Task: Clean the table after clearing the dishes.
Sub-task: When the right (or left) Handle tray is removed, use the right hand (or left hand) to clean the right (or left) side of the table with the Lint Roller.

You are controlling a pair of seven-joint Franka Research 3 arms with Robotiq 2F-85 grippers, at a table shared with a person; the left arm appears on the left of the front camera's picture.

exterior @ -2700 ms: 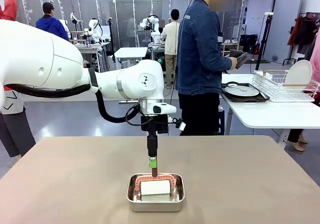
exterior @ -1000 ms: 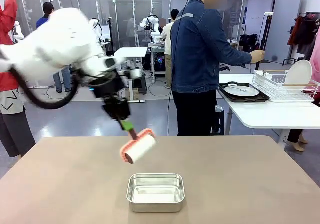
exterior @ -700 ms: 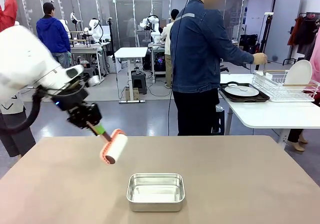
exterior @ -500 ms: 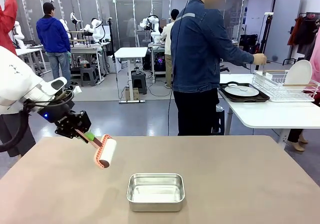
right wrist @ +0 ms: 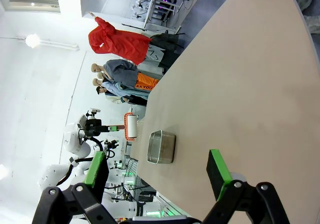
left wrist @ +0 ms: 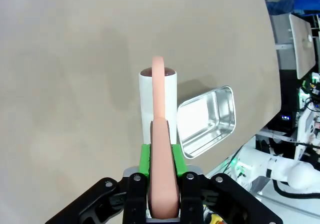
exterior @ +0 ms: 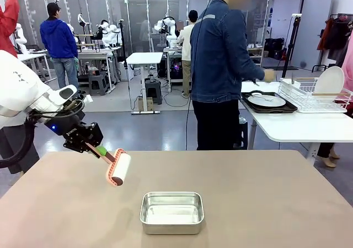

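My left gripper [exterior: 101, 151] is shut on the pink handle of a lint roller [exterior: 118, 168]. It holds the white roll tilted, in the air over the left part of the tan table [exterior: 265, 204]. In the left wrist view the left gripper [left wrist: 161, 160] clamps the handle and the lint roller [left wrist: 158, 99] points at the table. My right gripper [right wrist: 156, 170] stands open with nothing between its fingers, above the table [right wrist: 240, 84]. One of the dishes, a white plate [exterior: 266, 100] on a dark tray, lies on the white side table.
A small steel pan [exterior: 171, 212] sits at the table's front middle, right of the roller. A person in a denim jacket [exterior: 220, 54] stands at the far edge, reaching toward the side table [exterior: 298, 127]. A wire rack [exterior: 314, 96] there holds an upright plate.
My left arm has swung the lint roller from above the pan out to the left and higher. The person's hand has come down toward the side table.
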